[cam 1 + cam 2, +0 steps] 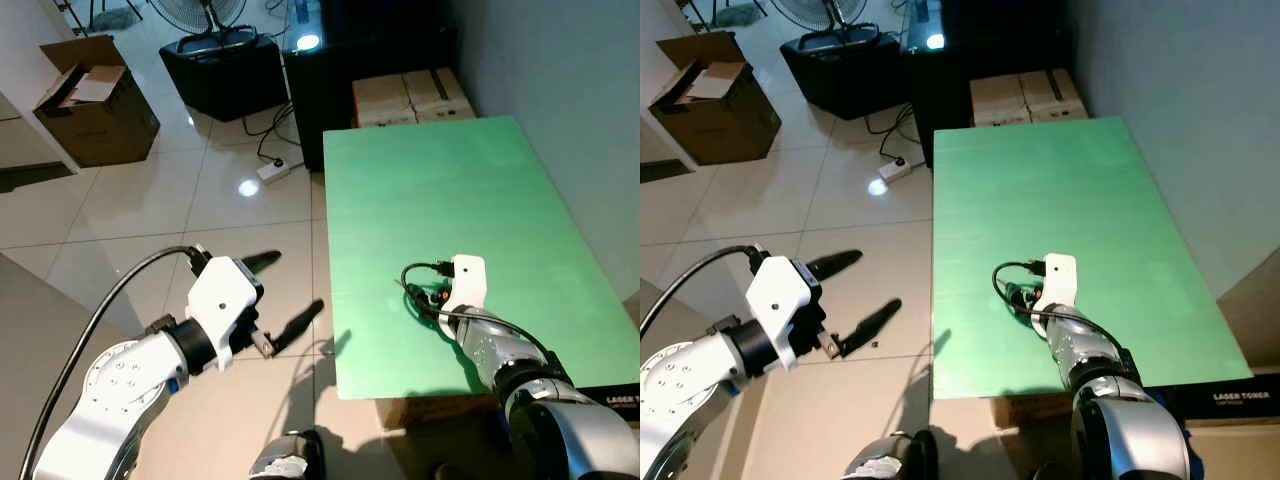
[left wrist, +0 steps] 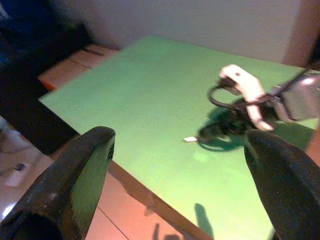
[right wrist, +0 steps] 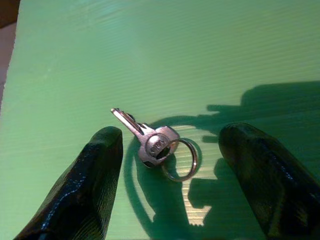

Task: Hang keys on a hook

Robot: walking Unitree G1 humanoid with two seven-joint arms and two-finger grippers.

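Green tabletop [image 1: 470,190], keys [image 3: 155,142] between spread jaws, tiled floor [image 1: 180,215]

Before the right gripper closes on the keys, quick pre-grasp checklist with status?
1. Keys lie flat on the green table, key and ring both visible: ok.
2. Right gripper open, one finger on each side of the keys: ok.
3. Keys centred in the gap: roughly, sitting a little nearer one finger: ok.
4. Fingertips low enough to pinch a flat key: cannot tell.
5. Left gripper open, off the table's edge over the floor, out of the way: ok.
6. Hook located for the hang step: not ok, none found in these views.
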